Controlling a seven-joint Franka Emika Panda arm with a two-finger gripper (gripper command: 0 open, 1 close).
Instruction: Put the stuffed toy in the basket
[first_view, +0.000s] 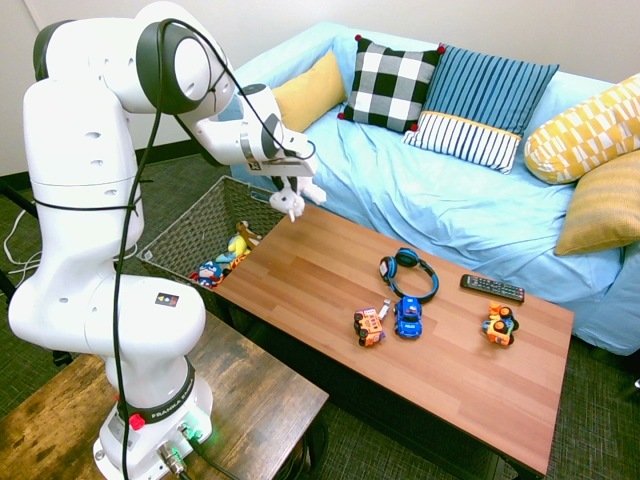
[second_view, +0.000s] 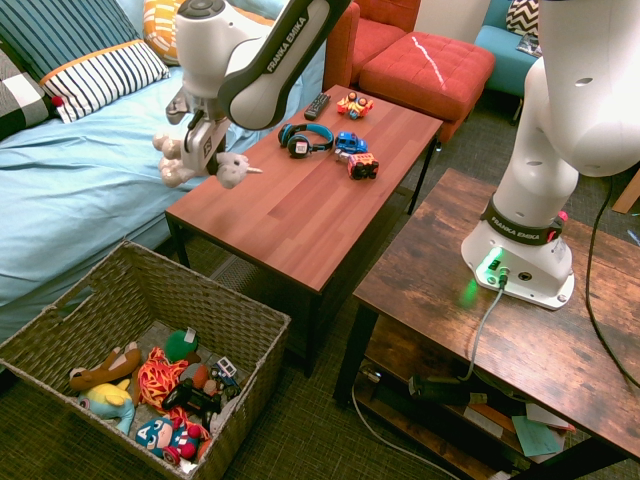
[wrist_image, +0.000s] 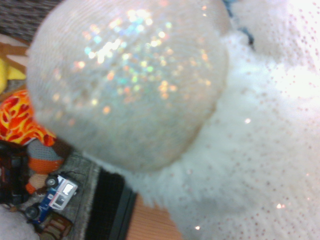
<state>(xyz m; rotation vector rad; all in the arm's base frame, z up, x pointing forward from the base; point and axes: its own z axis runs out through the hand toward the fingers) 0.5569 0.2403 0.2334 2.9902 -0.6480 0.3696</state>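
1. Behind the gripper (second_view: 200, 150), the blue-covered sofa (first_view: 430, 190) runs the length of the scene, with cushions along its back; its front edge lies just beside the table's long side.
2. Under and beyond the gripper, the wooden coffee table (second_view: 300, 200) stretches away. The near half of the tabletop is bare; its short end sits just below the hanging toy.
3. Below the gripper on the floor side, past the table's end, stands the basket (second_view: 250, 320), open-topped with sloping woven-looking walls. The air between the toy and the rim is free.
4. Inside the basket, small toys lie spread about: a yellow plush (second_view: 108, 398), an orange flame-patterned piece (second_view: 155, 375), a green ball-like one (second_view: 182, 345) and a little blue vehicle (wrist_image: 55, 195). Little of the floor of the basket is bare.
5. At the table's far end, well apart from the gripper, lie headphones (first_view: 408, 272), a remote (first_view: 492, 288) and three toy cars (first_view: 409, 316).
6. In the gripper itself, the fingers are clenched on the stuffed toy (first_view: 290, 200), which dangles white and limp in the air above the table's end edge, not yet over the basket. It fills the wrist view, glittering and blurred.
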